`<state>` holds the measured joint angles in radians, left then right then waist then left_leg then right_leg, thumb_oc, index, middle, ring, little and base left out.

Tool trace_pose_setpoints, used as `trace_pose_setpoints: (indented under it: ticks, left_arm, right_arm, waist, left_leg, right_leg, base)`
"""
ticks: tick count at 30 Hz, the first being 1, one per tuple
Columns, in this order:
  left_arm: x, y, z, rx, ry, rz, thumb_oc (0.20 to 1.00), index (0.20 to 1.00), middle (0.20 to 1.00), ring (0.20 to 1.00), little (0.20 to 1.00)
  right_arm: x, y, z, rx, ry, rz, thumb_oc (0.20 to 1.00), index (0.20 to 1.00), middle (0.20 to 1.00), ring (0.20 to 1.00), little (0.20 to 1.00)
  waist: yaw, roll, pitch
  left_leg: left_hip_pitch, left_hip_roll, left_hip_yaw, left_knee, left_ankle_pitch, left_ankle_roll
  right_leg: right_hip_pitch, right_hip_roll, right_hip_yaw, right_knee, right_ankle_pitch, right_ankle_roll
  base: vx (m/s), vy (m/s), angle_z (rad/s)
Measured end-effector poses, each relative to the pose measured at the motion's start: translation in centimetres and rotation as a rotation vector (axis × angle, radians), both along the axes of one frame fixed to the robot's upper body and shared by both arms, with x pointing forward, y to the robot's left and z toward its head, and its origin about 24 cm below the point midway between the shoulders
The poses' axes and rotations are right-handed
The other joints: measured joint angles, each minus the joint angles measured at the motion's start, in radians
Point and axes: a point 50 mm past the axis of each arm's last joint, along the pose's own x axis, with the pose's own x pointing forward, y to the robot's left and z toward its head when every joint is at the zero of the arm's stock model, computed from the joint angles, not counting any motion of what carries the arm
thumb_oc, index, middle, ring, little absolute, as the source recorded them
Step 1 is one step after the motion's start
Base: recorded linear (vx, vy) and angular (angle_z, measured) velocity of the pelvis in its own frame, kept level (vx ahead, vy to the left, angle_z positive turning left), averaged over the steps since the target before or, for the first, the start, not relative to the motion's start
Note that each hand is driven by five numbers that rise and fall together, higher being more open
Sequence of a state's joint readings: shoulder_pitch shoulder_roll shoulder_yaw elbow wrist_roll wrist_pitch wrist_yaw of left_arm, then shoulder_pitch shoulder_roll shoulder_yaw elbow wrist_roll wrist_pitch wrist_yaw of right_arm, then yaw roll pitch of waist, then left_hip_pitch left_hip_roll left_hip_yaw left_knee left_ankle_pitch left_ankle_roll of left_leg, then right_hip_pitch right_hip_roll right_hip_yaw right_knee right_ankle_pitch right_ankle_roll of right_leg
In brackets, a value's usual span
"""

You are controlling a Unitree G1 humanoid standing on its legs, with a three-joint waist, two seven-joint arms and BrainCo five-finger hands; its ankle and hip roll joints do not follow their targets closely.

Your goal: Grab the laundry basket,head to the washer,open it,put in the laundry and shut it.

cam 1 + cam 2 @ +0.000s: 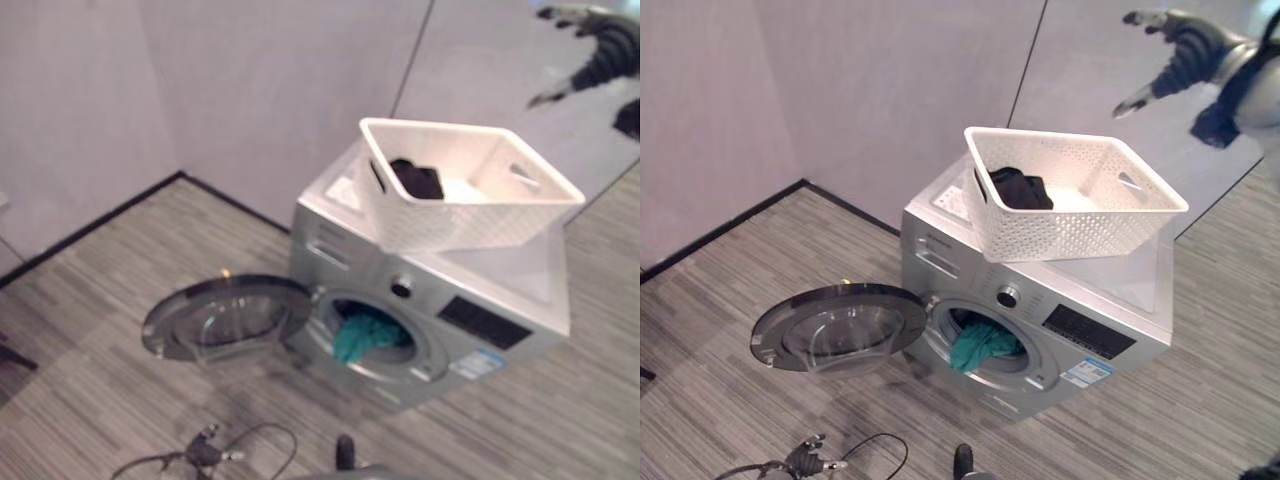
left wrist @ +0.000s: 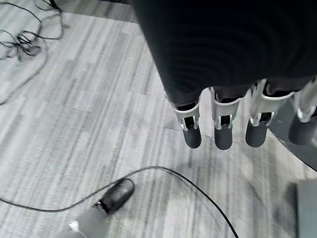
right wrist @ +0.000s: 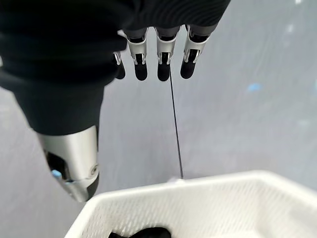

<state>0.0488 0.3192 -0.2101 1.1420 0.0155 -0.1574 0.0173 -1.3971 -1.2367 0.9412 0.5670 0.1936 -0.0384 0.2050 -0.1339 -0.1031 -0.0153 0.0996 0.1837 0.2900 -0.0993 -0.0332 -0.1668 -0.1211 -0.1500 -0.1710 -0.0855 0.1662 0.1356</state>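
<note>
Silver front-loading washer (image 1: 1040, 310): round door (image 1: 835, 325) open, teal cloth (image 1: 980, 347) half in.
White perforated plastic basket (image 1: 1080, 225): atop washer, dark garment (image 1: 1018, 188) left.
Right hand (image 1: 1175, 45): fingers spread, empty, above basket.
Left hand (image 2: 223, 124): fingers straight, empty.
Remaining: load, shut door.

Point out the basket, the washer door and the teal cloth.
basket (image 1: 1080, 236): right eye view, front perforated wall.
washer door (image 1: 840, 327): right eye view, middle of the open glass.
teal cloth (image 1: 980, 347): right eye view, bunch hanging at the drum mouth.

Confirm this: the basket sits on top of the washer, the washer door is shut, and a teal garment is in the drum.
Not quite. The washer door is swung wide open, as the right eye view shows. The rest holds: the basket sits on top of the washer and a teal garment is in the drum.
</note>
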Motion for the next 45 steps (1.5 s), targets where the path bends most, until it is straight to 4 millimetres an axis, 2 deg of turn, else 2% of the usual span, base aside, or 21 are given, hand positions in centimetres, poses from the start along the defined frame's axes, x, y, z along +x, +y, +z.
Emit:
trace_pose_setpoints:
  ticks: [1,3,5,9,19,25,27,31,34,40,45]
  left_arm:
    - [0.0,-0.3,-0.1,-0.007,0.001,0.001,1.000,1.000,1.000,1.000,1.000]
    - [0.0,-0.6,-0.2,-0.016,0.001,0.001,1.000,1.000,1.000,1.000,1.000]
    - [-0.2,-0.8,-0.3,-0.020,0.006,0.003,1.000,1.000,1.000,1.000,1.000]
    - [-0.3,-1.3,-0.5,-0.032,0.017,-0.004,1.000,1.000,1.000,1.000,1.000]
    - [0.3,-1.4,-0.3,-0.027,0.002,-0.024,1.000,1.000,1.000,1.000,1.000]
    - [0.7,-1.5,-0.2,-0.036,-0.013,-0.006,1.000,1.000,1.000,1.000,1.000]
    - [0.4,-1.1,-0.3,-0.037,-0.003,0.028,1.000,1.000,1.000,1.000,1.000]
    - [-0.5,-1.0,-0.5,-0.040,0.020,0.065,1.000,1.000,1.000,1.000,1.000]
    - [-0.3,-1.0,-0.5,-0.045,0.015,0.074,1.000,1.000,1.000,1.000,1.000]
    - [-0.3,-0.9,-0.5,-0.054,0.009,0.102,1.000,1.000,1.000,1.000,1.000]
    - [0.3,-1.1,-0.3,-0.067,-0.023,0.106,1.000,1.000,1.000,1.000,1.000]
  right_arm:
    - [0.1,0.7,-0.9,-0.014,0.026,0.031,1.000,1.000,1.000,1.000,1.000]
    - [0.2,1.2,-1.9,-0.031,0.055,0.053,1.000,1.000,1.000,1.000,1.000]
    - [0.0,1.5,-3.0,-0.063,0.086,0.066,1.000,1.000,1.000,1.000,1.000]
    - [-1.0,1.1,-6.5,-0.084,0.198,0.099,1.000,1.000,1.000,1.000,1.000]
    - [-1.0,-1.2,-7.9,-0.059,0.237,0.006,1.000,1.000,1.000,1.000,1.000]
    - [0.2,-1.7,-10.2,-0.077,0.318,-0.045,1.000,1.000,1.000,1.000,1.000]
    - [1.2,-2.1,-10.8,-0.084,0.339,-0.095,1.000,1.000,1.000,1.000,1.000]
    - [2.0,-1.9,-10.3,-0.105,0.333,-0.119,1.000,1.000,1.000,1.000,1.000]
    - [2.1,-1.9,-10.2,-0.103,0.335,-0.127,1.000,1.000,1.000,1.000,1.000]
    - [2.7,-0.9,-10.4,-0.112,0.352,-0.105,1.000,1.000,1.000,1.000,1.000]
    - [3.2,0.5,-9.7,-0.105,0.328,-0.063,1.000,1.000,1.000,1.000,1.000]
  waist:
    - [0.010,0.023,0.009]
    - [0.011,0.039,0.009]
    - [0.015,0.047,0.009]
    - [0.011,0.055,0.015]
    - [0.015,0.060,0.043]
    - [0.029,0.056,0.064]
    - [0.031,0.053,0.071]
    - [0.036,0.058,0.074]
    - [0.038,0.058,0.074]
    - [0.045,0.058,0.074]
    - [0.047,0.059,0.074]
  left_leg:
    - [-0.012,0.001,-0.011,0.000,0.002,0.000]
    - [-0.023,0.003,-0.028,0.000,0.003,0.000]
    - [-0.036,0.003,-0.029,0.000,0.004,0.000]
    - [-0.047,0.002,-0.040,0.000,0.005,0.000]
    - [-0.061,0.004,-0.056,0.000,0.013,-0.001]
    - [-0.075,0.010,-0.068,0.000,0.019,-0.004]
    - [-0.084,0.017,-0.070,0.000,0.021,-0.006]
    - [-0.085,0.027,-0.071,0.000,0.021,-0.006]
    - [-0.085,0.030,-0.075,0.000,0.021,-0.007]
    - [-0.094,0.037,-0.076,0.000,0.025,-0.013]
    - [-0.119,0.050,-0.068,0.000,0.033,-0.024]
  right_leg:
    - [-0.003,-0.001,-0.010,0.000,0.000,0.000]
    - [-0.005,-0.001,-0.023,0.000,0.000,-0.001]
    - [-0.017,-0.001,-0.025,0.000,0.000,-0.001]
    - [-0.020,-0.004,-0.037,0.000,0.000,-0.001]
    - [-0.023,-0.005,-0.048,0.000,-0.001,-0.001]
    - [-0.030,-0.001,-0.061,0.000,-0.002,-0.004]
    - [-0.038,0.005,-0.063,0.000,-0.002,-0.004]
    - [-0.037,0.014,-0.069,0.000,-0.002,-0.004]
    - [-0.035,0.016,-0.072,0.000,-0.002,-0.004]
    - [-0.044,0.024,-0.070,0.000,-0.004,-0.008]
    - [-0.074,0.038,-0.061,0.000,-0.002,-0.020]
  base:
    - [-0.03,0.005,0.18]
    - [-0.03,0.006,0.20]
    - [-0.02,0.006,0.07]
    - [-0.01,-0.001,0.07]
    - [0.00,-0.002,0.03]
    - [-0.01,-0.020,0.03]
    - [0.01,-0.034,0.03]
    - [0.00,0.000,0.00]
    - [0.01,-0.015,0.02]
    - [0.00,-0.002,-0.01]
    - [-0.01,-0.007,-0.06]
